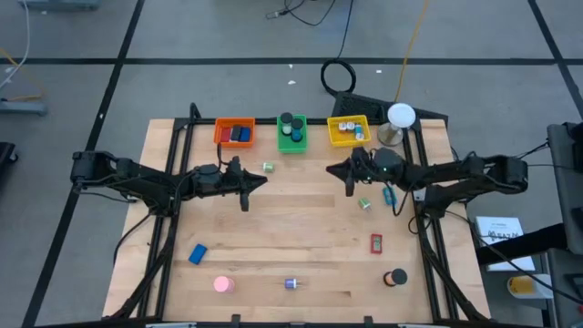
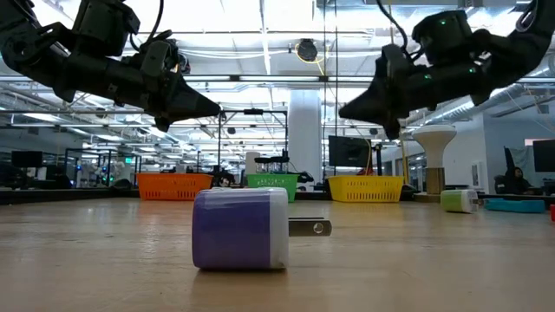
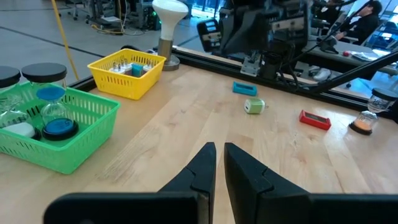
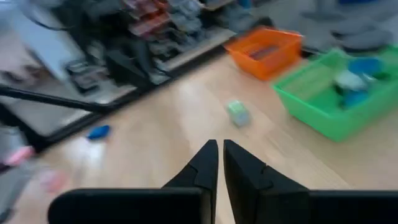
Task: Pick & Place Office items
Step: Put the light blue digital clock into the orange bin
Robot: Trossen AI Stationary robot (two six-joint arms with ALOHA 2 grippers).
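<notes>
Office items lie scattered on the wooden table: a blue block (image 1: 198, 253), a pink round piece (image 1: 223, 284), a purple-and-white plug (image 2: 238, 227), a red block (image 1: 375, 242), a black round piece (image 1: 396, 278), a teal piece (image 3: 244, 88), and small green pieces (image 1: 268, 167) (image 3: 254, 106). My left gripper (image 1: 264, 181) hovers shut above the table's middle left, pointing toward the right edge. My right gripper (image 1: 330, 169) hovers shut opposite it, near the yellow bin, pointing toward the left edge. Neither holds anything.
An orange bin (image 1: 235, 133), a green bin (image 1: 292, 132) and a yellow bin (image 1: 349, 130) stand in a row along the table's far edge, each with pieces inside. A white-domed stand (image 1: 401, 118) is at the far right corner. Bare wood lies between the two grippers.
</notes>
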